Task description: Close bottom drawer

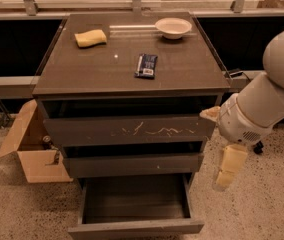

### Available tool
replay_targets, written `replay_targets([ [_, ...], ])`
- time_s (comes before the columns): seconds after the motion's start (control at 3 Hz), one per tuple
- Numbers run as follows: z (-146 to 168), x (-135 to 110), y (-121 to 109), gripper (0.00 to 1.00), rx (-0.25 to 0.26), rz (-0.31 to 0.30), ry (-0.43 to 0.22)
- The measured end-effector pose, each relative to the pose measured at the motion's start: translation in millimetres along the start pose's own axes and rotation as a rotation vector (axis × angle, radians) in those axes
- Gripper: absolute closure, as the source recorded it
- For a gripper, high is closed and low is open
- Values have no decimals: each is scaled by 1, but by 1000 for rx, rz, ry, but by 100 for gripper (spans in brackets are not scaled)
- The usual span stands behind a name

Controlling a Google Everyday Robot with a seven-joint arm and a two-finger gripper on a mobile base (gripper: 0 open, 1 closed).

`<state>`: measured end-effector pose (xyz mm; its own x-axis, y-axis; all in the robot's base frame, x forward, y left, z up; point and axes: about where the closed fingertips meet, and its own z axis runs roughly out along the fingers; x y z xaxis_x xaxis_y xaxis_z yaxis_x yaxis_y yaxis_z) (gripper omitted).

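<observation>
- Hand [223,180] hangs pale and yellowish to the right of the cabinet, level with the gap between the middle drawer [132,164] and the bottom drawer [134,227], pointing down toward the floor [262,209].
- It touches nothing, with open floor between it and the cabinet's side; whether it is released or clenched cannot be told from this angle.
- The white arm [264,101] runs from the right edge down to the hand, its rounded body near the cabinet's upper right corner.
- The bottom drawer is pulled well out toward the camera, its plain front panel at the lower edge and its dark inside bare.
- The middle drawer juts slightly forward above it; the top drawer [129,130], with pale scratch marks across its front, also stands a little proud.
- On the surface [187,71] lie a yellow sponge [90,38] at the back left, a white bowl [173,27] at the back right, and a dark packet [146,65] near the middle.
- An open cardboard box [32,151] sits on the floor, against the cabinet's left side.
</observation>
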<state>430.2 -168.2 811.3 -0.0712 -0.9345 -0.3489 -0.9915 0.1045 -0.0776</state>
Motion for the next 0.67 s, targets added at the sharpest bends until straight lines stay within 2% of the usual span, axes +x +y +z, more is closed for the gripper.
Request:
replay_targets([
  [0.33, 71, 5, 12, 0, -73, -66, -80],
  [0.67, 138, 9, 28, 0, -147, -134, -190],
])
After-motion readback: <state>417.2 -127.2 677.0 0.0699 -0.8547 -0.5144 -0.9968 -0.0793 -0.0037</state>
